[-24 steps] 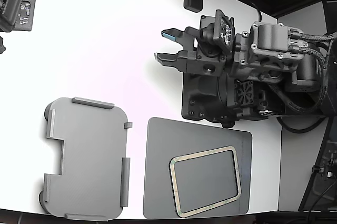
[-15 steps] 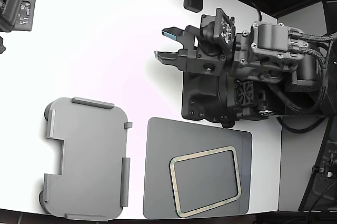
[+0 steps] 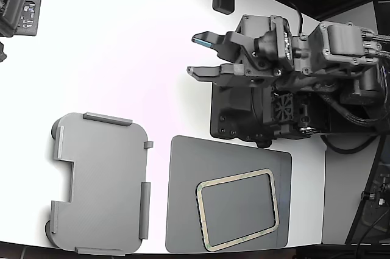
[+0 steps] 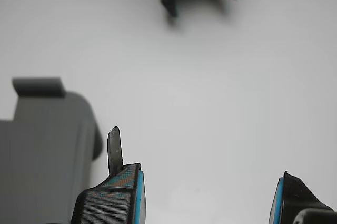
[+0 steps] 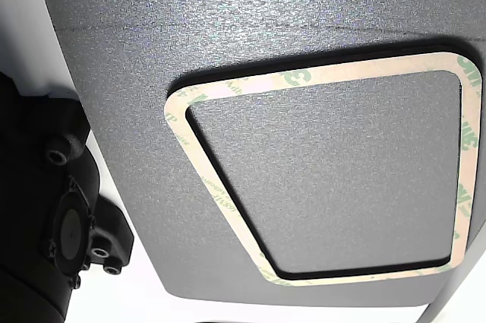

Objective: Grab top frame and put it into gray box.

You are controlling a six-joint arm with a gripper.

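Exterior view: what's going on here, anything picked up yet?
Nothing yet. The gripper is open and empty over bare white table, apart from both parts. The frame lies flat on the dark mat at the exterior view's lower right. The gray box sits empty to the mat's left in that view.

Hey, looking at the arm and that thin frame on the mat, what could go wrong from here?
1. The top frame lies flat on the dark mat; the open end effector may struggle to get under its thin rim.
2. The frame looks flimsy and could bend when pinched.
3. The gray box has raised tabs the frame might catch on.
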